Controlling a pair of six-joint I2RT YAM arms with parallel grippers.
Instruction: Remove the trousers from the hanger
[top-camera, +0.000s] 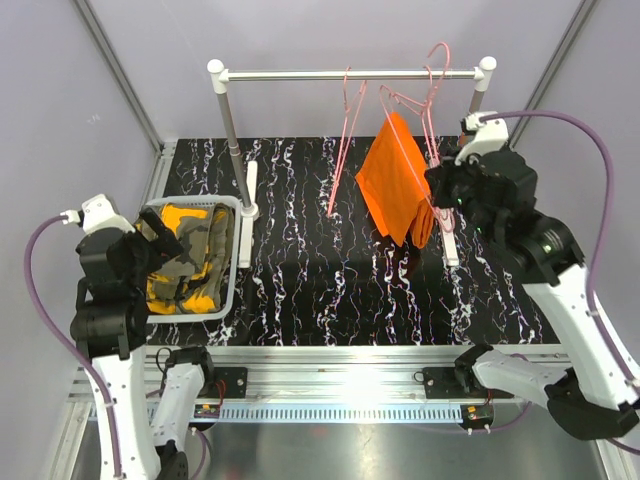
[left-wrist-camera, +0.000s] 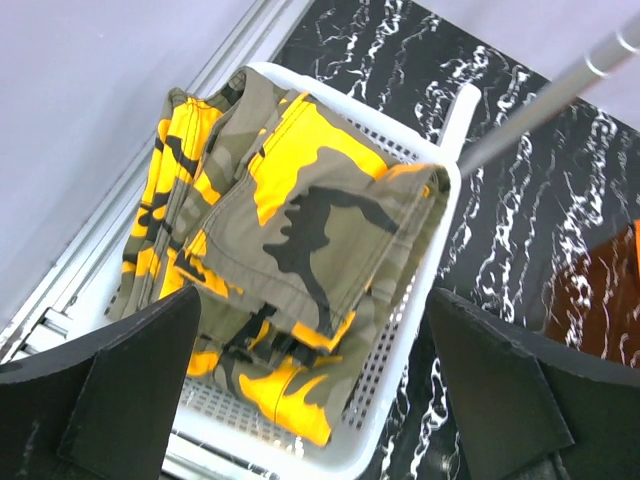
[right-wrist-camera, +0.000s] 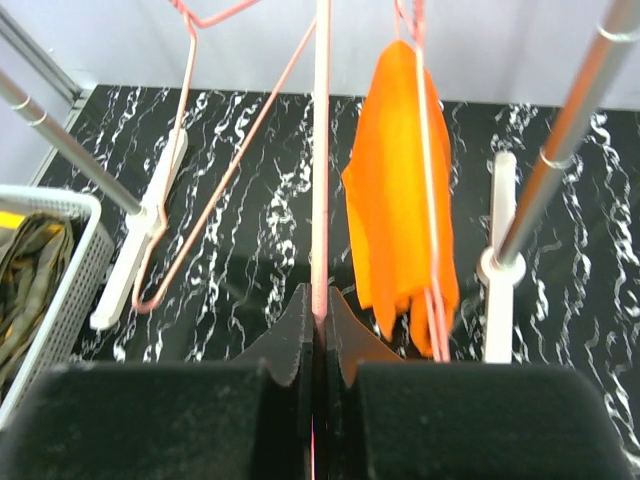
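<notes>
Reaching up — right gripper (right-wrist-camera: 320, 302) pinched on pink hanger wire (right-wrist-camera: 321, 150)

Left claw (left-wrist-camera: 315, 330) low, fingers spread wide; right claw (right-wrist-camera: 318, 300) raised on extended arm, pinched onto hanger wire (right-wrist-camera: 321, 150)

The black, white-veined tabletop (top-camera: 310, 285) carries a white basket (top-camera: 236, 262) at its left. The rack's left foot (top-camera: 245, 245) is just beside the basket. The right foot (top-camera: 450, 250) is partly hidden and seemingly parallel.
</notes>
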